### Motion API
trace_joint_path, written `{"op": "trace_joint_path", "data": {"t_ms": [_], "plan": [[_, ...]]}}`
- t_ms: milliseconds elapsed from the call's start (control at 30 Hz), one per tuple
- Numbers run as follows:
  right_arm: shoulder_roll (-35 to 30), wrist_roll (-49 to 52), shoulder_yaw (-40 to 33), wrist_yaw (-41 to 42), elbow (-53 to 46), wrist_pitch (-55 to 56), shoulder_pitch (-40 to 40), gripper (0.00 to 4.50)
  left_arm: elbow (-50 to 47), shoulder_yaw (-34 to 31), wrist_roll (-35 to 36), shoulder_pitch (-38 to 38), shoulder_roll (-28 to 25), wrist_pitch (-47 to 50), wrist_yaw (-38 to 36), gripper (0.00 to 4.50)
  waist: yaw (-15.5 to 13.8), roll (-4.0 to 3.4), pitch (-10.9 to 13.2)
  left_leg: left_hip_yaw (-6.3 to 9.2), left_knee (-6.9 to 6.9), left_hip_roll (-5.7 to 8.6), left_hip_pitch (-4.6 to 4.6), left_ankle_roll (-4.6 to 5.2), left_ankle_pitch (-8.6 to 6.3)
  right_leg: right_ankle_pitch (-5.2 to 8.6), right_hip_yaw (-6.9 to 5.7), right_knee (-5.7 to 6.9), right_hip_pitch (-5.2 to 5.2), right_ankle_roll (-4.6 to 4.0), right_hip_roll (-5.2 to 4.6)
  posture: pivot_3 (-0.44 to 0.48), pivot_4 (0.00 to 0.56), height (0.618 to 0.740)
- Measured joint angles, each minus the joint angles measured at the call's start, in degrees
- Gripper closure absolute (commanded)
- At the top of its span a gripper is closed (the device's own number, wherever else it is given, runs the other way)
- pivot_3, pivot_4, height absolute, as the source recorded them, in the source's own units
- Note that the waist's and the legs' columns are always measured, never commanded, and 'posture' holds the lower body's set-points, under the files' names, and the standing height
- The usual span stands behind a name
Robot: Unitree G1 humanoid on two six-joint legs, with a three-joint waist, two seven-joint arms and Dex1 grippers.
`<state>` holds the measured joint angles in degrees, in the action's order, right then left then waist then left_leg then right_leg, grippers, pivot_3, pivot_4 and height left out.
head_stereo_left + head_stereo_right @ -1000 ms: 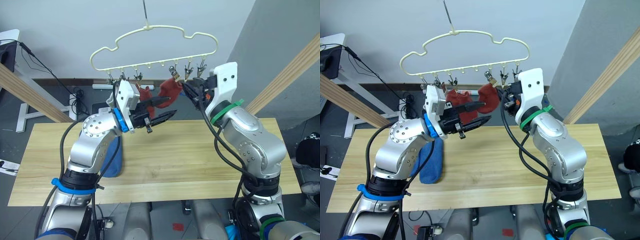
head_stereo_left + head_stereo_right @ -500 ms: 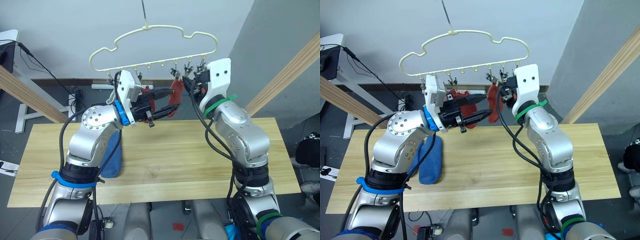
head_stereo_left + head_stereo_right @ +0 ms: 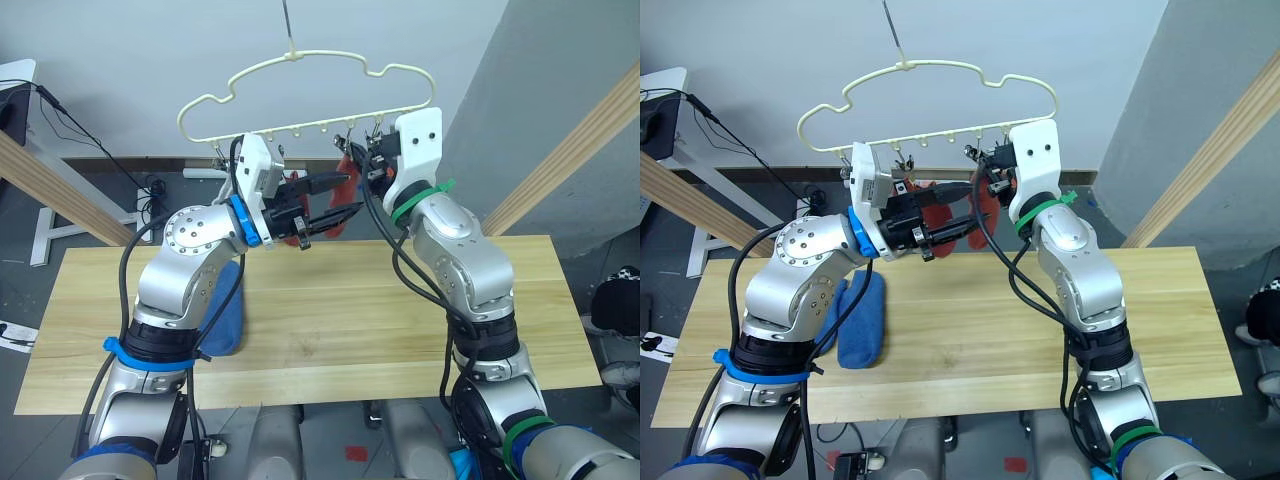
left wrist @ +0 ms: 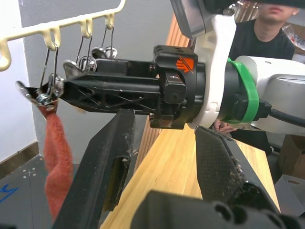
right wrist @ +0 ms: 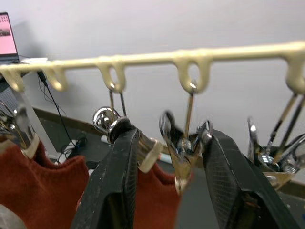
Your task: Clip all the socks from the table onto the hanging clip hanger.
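The cream clip hanger [image 3: 300,95] hangs above the table [image 3: 400,330]. Two rust-red socks dangle from its clips: one [image 5: 38,195] further along the bar, the other [image 4: 56,143] from a clip right at the tip of my right gripper [image 5: 171,136]. That gripper is open, its fingers on either side of a bare metal clip [image 5: 183,143]. Just below the bar, my left gripper [image 3: 345,195] is open and points at the right gripper, with nothing between its fingers. A blue sock [image 3: 860,320] lies on the table's left part, partly behind my left arm.
Thick wooden poles slant down on the right [image 3: 570,150] and on the left [image 3: 60,190] of the table. A person in a black shirt [image 4: 267,28] stands beyond the table. Cables and a white stand [image 3: 60,215] lie on the floor at the far left.
My right gripper has moved left along the hanger bar. The red sock it held bunched up now hangs straight from a clip. My left gripper has risen closer to the bar.
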<state>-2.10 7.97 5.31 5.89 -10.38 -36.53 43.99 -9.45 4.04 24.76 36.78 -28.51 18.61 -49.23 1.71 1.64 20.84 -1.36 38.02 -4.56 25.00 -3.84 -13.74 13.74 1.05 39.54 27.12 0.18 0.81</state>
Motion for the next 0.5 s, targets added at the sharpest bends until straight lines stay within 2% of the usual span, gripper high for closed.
{"op": "trace_joint_path", "data": {"t_ms": [500], "plan": [[1.19, -0.14, -0.94, -0.58, 1.95, 2.25, 1.43, 2.51, 0.0, -0.03, 0.02, 0.28, 0.71, 1.17, 0.88, 2.15, -0.01, 0.0, 0.0, 0.0, 0.04, 0.0, 0.0, 0.0, 0.0, -0.01, 0.0, 0.06, 0.0, -0.02, 0.0, -0.025, 0.343, 0.703]]}}
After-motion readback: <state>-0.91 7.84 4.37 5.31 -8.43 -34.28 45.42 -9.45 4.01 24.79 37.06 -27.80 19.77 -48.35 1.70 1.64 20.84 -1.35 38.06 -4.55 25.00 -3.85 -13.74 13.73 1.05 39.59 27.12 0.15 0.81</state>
